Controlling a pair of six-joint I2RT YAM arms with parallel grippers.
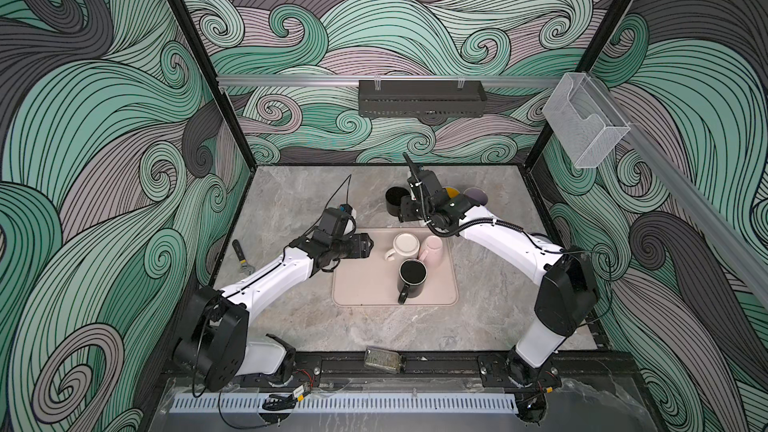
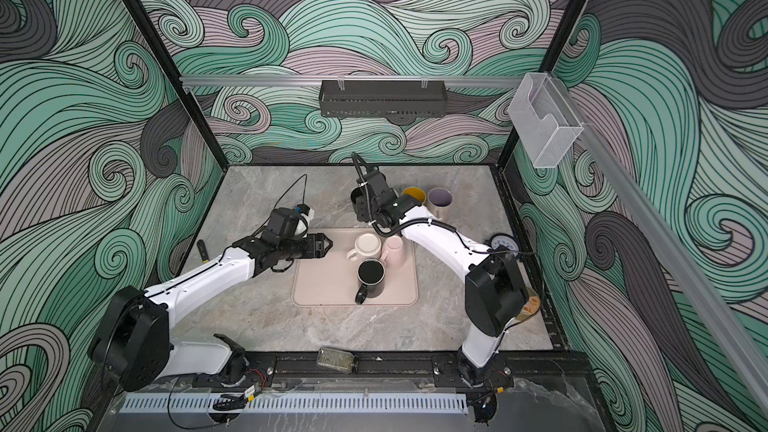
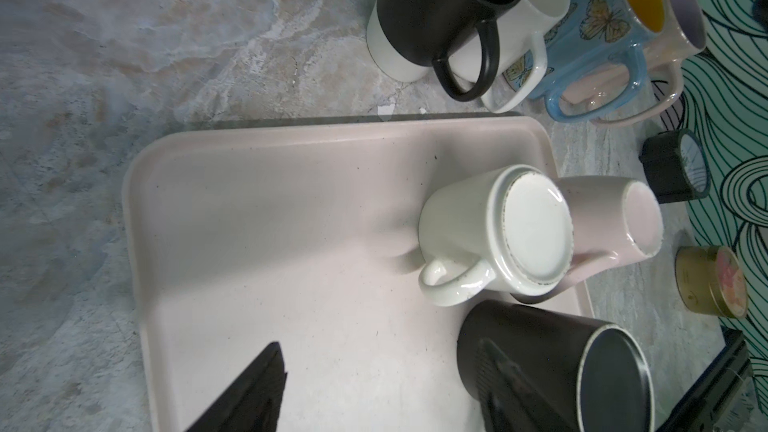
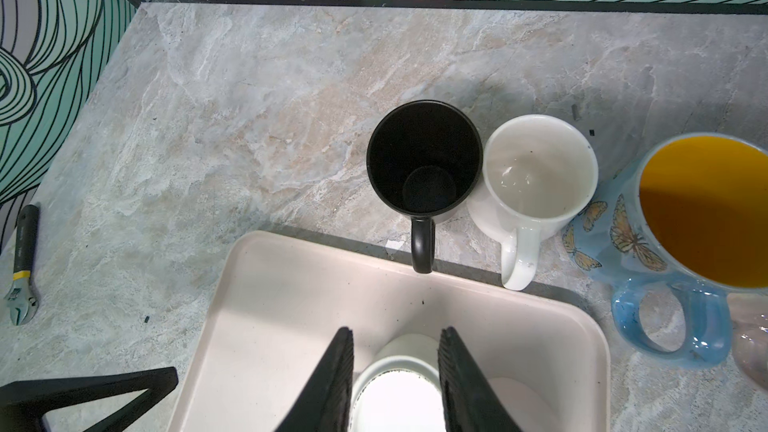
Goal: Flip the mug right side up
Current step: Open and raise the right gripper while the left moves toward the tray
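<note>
On the tray [image 1: 361, 284], the inverted white mug [image 1: 406, 245] sits just beside the pink mug [image 1: 434, 247]. Lifting may topple it (left gripper [image 1: 368, 245] half-wide, right gripper [image 4: 397, 332] narrow, both empty).

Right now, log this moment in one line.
left gripper open, by tray | right gripper open, over tray rear | white mug, pink mug, black mug inverted on tray

Even, fairly bright overhead light. Both top views are sharp, with walls [image 1: 83, 160] stretched at 9 and 3 o'clock. Glare sits on the upturned white mug [image 3: 536, 230], with a soft shadow beside it on the pink tray [image 3: 249, 222]. The right gripper [image 4: 397, 332] is blurred close-up
</note>
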